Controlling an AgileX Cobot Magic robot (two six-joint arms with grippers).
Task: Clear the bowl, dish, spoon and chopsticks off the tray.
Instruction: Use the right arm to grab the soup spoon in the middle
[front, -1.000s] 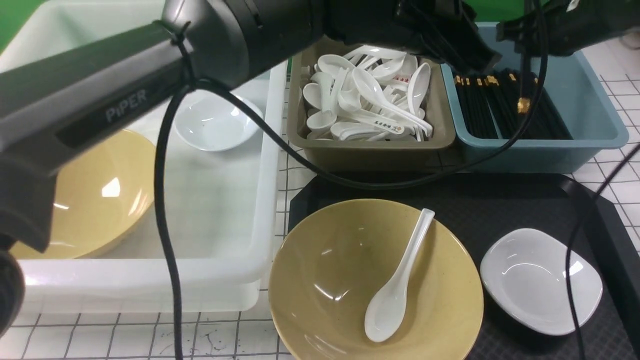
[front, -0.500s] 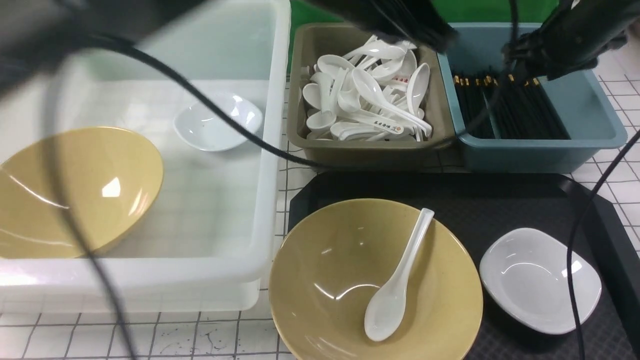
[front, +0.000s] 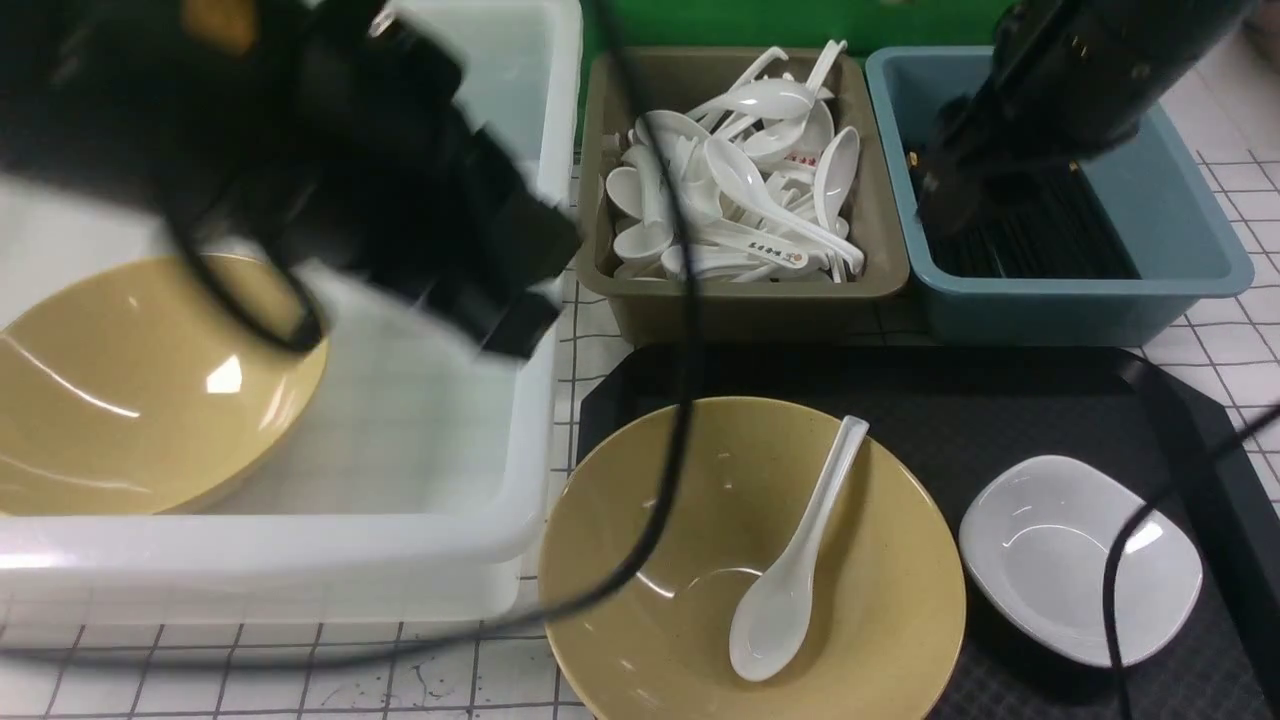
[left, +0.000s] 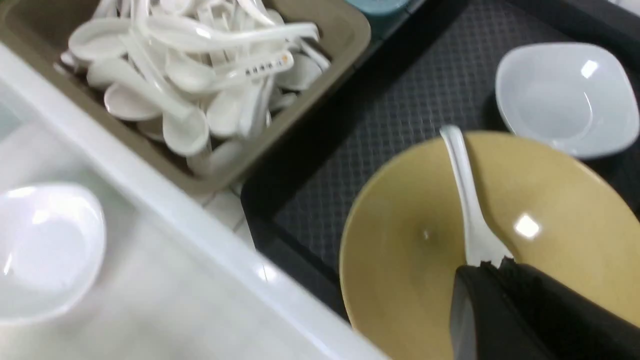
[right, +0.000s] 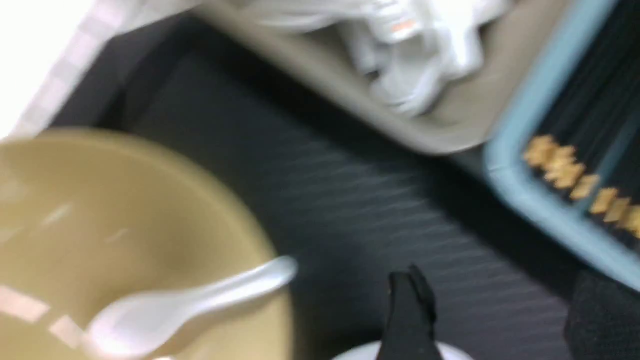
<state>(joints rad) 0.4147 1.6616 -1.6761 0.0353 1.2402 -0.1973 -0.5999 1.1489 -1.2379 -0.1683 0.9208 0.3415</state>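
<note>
Nearest, on the tray (front: 1000, 400) at front left: glossy yellow bowl (front: 880, 580) with the white spoon (front: 790, 580) in it, scoop down, handle propped on the far rim — probably easy to pinch. Beside it, apart: small white dish (front: 1080, 560). Left gripper (left: 487, 265) pinched shut, empty. Farther back, right gripper (right: 495, 292) spread wide and empty, by the blue tub (front: 1180, 270) of black chopsticks (front: 1050, 240) — none on the tray.

Left arm (front: 400, 200) back over white tub (front: 300, 560); right fingers (right: 410, 315) opened.
</note>
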